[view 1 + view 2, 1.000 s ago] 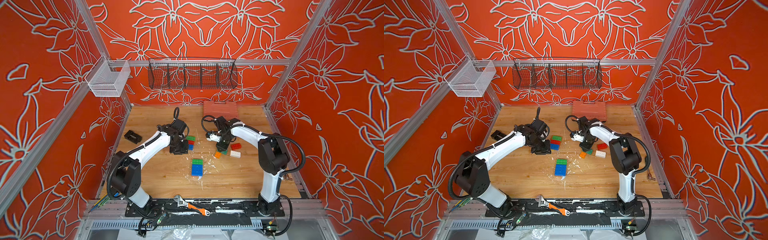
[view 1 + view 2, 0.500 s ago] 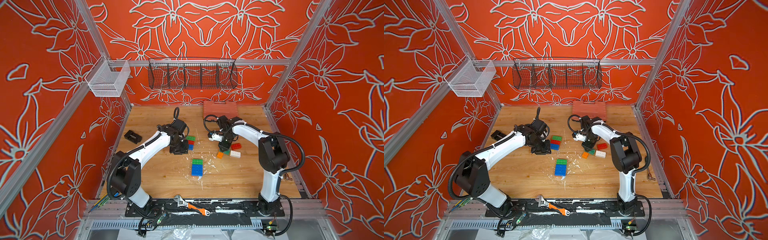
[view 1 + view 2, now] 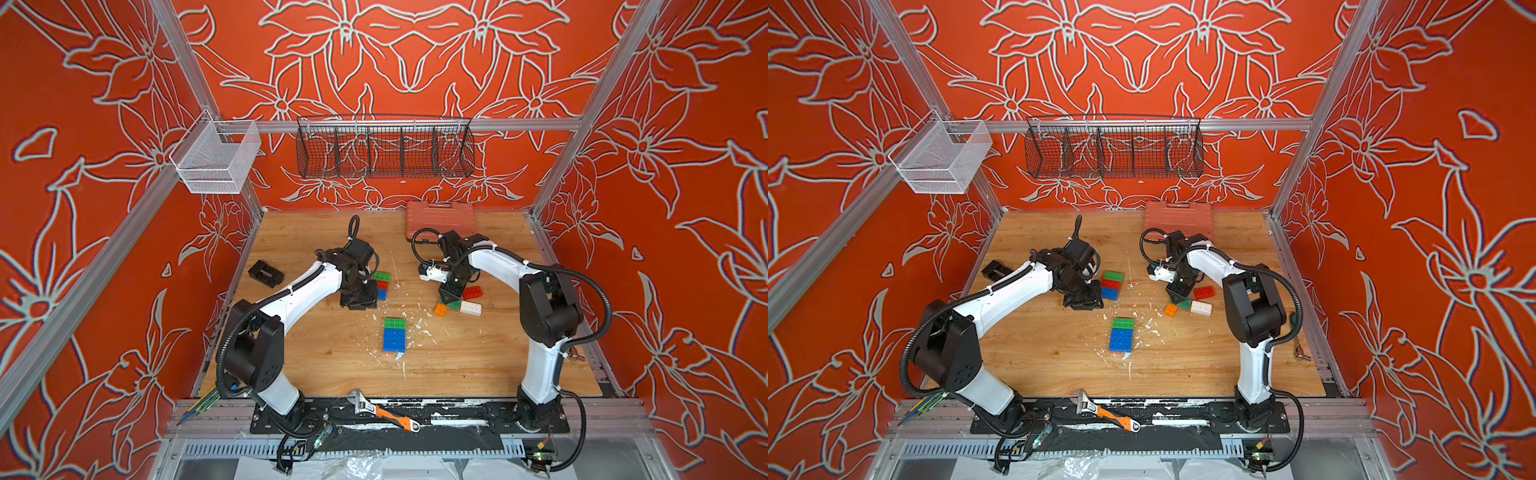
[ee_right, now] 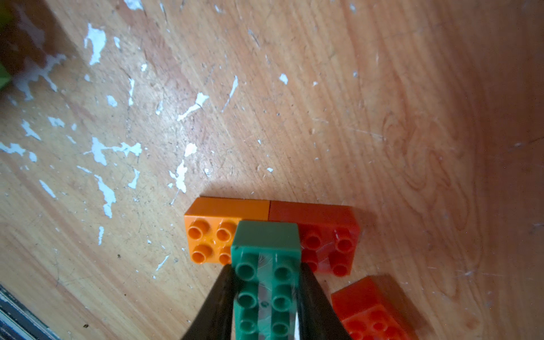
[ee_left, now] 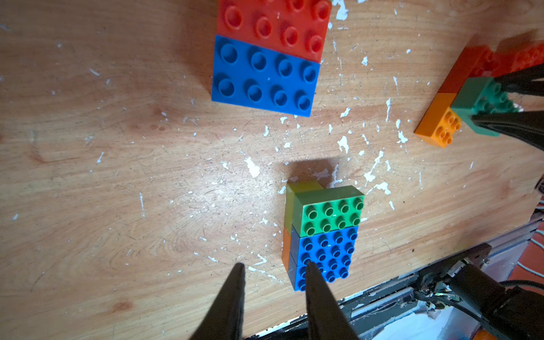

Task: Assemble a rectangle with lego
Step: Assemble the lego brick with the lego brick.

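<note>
Right gripper pinching a dark green brick over the seam between an orange brick and a red brick; left gripper, jaws spread and empty, farther left.

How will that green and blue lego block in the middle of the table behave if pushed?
The green and blue studded plastic lego block looks like two interlocked layers, so it would probably slide as one stiff piece. It sits low and wide, so tipping seems unlikely. Small hard plastic: likely light.
</note>
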{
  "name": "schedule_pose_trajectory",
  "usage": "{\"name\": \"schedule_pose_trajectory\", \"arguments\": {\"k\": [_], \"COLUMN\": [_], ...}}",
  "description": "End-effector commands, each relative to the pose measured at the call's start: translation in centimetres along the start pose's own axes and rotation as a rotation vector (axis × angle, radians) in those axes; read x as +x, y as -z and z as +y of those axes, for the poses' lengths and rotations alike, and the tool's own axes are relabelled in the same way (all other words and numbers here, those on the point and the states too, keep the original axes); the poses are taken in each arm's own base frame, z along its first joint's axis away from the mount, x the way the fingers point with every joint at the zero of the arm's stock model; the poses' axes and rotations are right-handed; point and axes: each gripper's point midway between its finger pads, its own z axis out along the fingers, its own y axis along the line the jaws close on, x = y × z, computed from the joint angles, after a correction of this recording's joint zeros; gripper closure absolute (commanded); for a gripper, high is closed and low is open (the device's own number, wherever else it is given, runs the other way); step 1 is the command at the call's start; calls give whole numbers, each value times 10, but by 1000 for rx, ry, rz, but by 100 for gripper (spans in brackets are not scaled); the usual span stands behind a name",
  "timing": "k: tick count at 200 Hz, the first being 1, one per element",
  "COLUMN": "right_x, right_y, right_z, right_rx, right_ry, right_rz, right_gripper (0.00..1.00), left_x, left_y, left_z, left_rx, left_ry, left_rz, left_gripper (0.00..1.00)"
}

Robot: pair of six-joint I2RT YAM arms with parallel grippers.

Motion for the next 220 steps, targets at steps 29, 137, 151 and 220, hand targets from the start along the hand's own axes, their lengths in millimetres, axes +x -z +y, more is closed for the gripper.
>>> {"name": "schedule_pose_trajectory", "arguments": {"k": [29, 137, 151, 220], "right_x": [34, 12, -1, -12], "right_y": [-38, -37, -31, -35], "right_z": [20, 61, 69, 72], "right_rx": [-123, -210, -214, -206], "right_ry": [-41, -8, 6, -5], "right_rz": [143, 91, 42, 84], "right_gripper": [100, 100, 100, 100], "left_x": [-3, 0, 1, 3], "left_y": [2, 3, 2, -1], "left_z": [-3, -1, -1, 2], "left_rx": [3, 7, 8, 6], "left_ry": [-3, 11, 14, 21], "left_rz": [5, -2, 0, -6], "left_gripper": [66, 66, 66, 66]}}
